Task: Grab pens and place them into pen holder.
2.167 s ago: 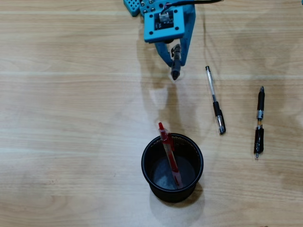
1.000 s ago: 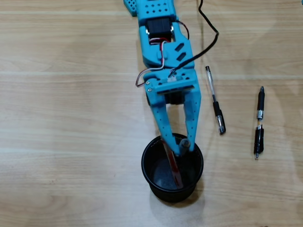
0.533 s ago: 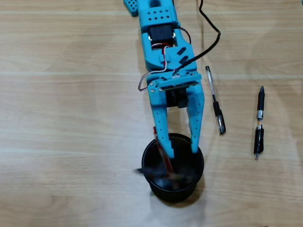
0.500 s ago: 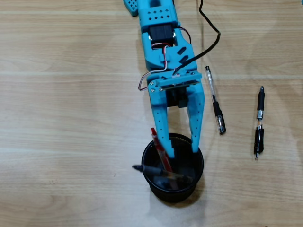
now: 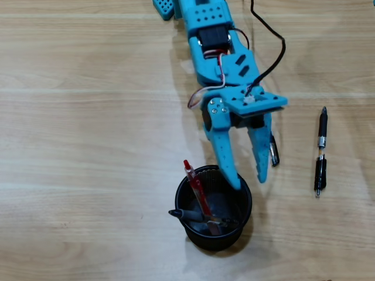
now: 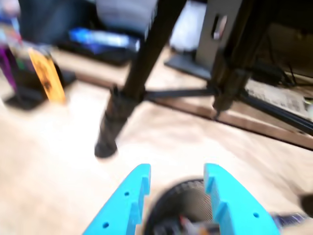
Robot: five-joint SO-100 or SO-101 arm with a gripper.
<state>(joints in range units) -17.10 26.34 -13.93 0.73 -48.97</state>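
Below and left of the pincer (image 5: 251,178), the round black mesh pen holder (image 5: 242,212) is sitting on the pale wood-grain bench (image 5: 88,146), holding the slim red pen (image 5: 195,187) and the all-black pen (image 5: 190,215) lying across it. The blue plastic pincer is hanging released and empty, now swung right off the cup's middle. Beneath it the clear pen (image 5: 273,151) is peeking out; well right, the grey-and-black pen (image 5: 320,151) is lying unmoved.

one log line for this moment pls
pincer: open, empty | pen holder: red pen, black pen | table: clear pen, grey-black pen
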